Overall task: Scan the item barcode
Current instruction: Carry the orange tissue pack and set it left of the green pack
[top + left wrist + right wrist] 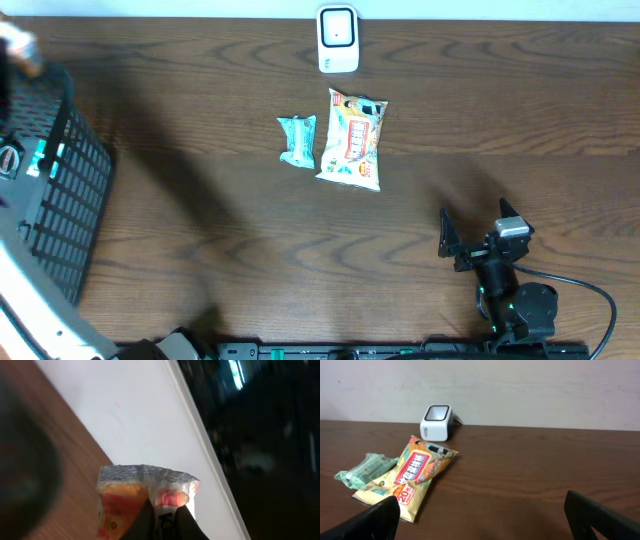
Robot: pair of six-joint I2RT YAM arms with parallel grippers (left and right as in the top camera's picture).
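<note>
Pinching an orange-and-white packet (pixel 127 505) at the lower centre of the left wrist view, the left gripper (pixel 164 519) is clamping it tight, the right gripper (pixel 478 232) is sitting with fingers wide apart at the overhead's lower right, the white scanner (pixel 338 40) is standing at top centre.

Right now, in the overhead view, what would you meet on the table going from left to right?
Black basket → green packet → yellow snack bag → right gripper, jaws open.

Dark wood-grain table (pixel 560 100); plain off-white wall (pixel 530 390) behind far edge; soft even light.
</note>
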